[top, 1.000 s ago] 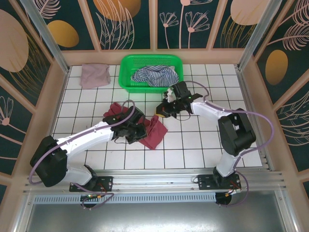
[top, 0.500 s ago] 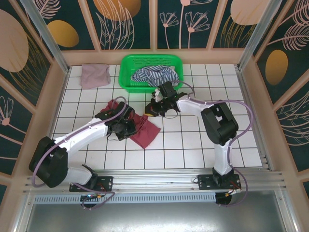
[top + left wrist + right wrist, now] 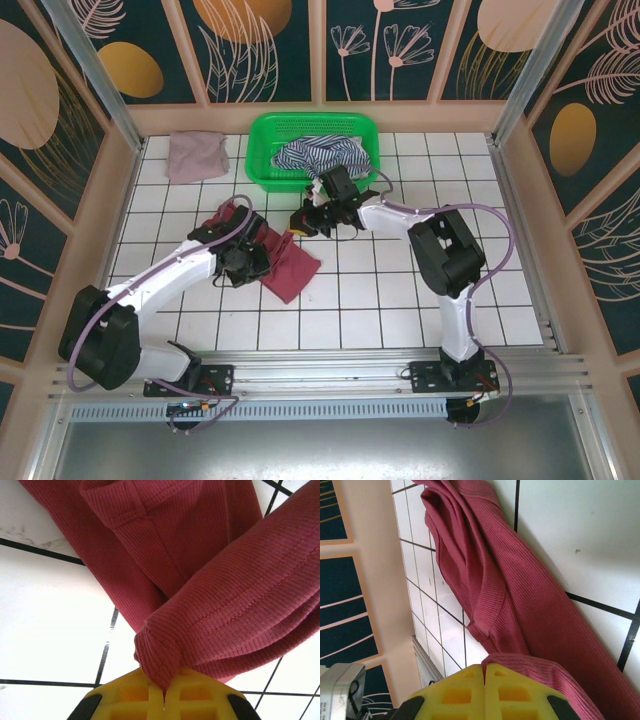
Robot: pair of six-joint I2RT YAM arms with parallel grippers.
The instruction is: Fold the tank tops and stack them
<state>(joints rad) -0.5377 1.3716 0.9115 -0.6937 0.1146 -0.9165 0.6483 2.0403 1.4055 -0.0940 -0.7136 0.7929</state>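
The maroon tank top (image 3: 292,268) lies rumpled on the white tiled surface (image 3: 420,290), left of centre and just in front of the green basket (image 3: 262,150). The left gripper (image 3: 245,262) sits over the cloth's left part. In the left wrist view its yellow jaws are pressed together on a bunched fold of the ribbed fabric (image 3: 225,605), which rises straight out of the seam between them (image 3: 164,692).

The right gripper (image 3: 300,222) reaches across to the cloth's far right corner, close to the basket's front wall. In the right wrist view its jaws are also pressed together (image 3: 484,675), with an edge of the maroon fabric (image 3: 505,595) gathered at their tips. The rest of the garment trails away in long folds across the tiles.

The navy-and-white striped tank top (image 3: 318,155) is heaped inside the basket. The mauve-pink tank top (image 3: 195,155) lies folded at the far left corner of the surface, well apart from both arms.
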